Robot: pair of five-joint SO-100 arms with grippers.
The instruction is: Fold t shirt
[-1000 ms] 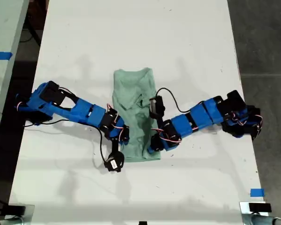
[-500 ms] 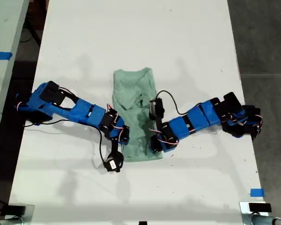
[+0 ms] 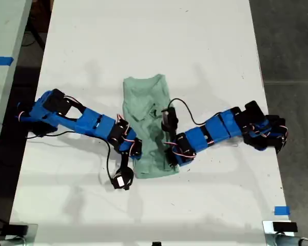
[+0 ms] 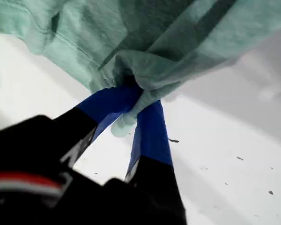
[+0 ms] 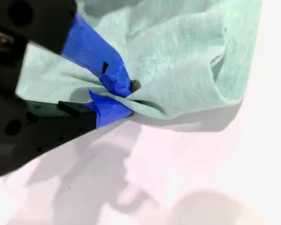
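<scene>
The pale mint t shirt lies in the middle of the white table, neckline toward the far edge. Two blue arms reach its near hem. One comes from the exterior view's left, with its gripper at one lower corner. The other comes from the exterior view's right, with its gripper at the other corner. My first gripper is shut on a bunched fold of the t shirt. My second gripper is shut on an edge of the t shirt, raised enough to cast a shadow.
A blue tape mark sits near the table's front corner at the exterior view's right. Another table with blue tape stands beyond a dark gap at that view's left. Bare tabletop lies beyond the neckline.
Both grippers are now shut on the lower corners of the shirt. The near hem looks about as wide as before, and the arm at the exterior view's right has shifted a little toward the shirt.
</scene>
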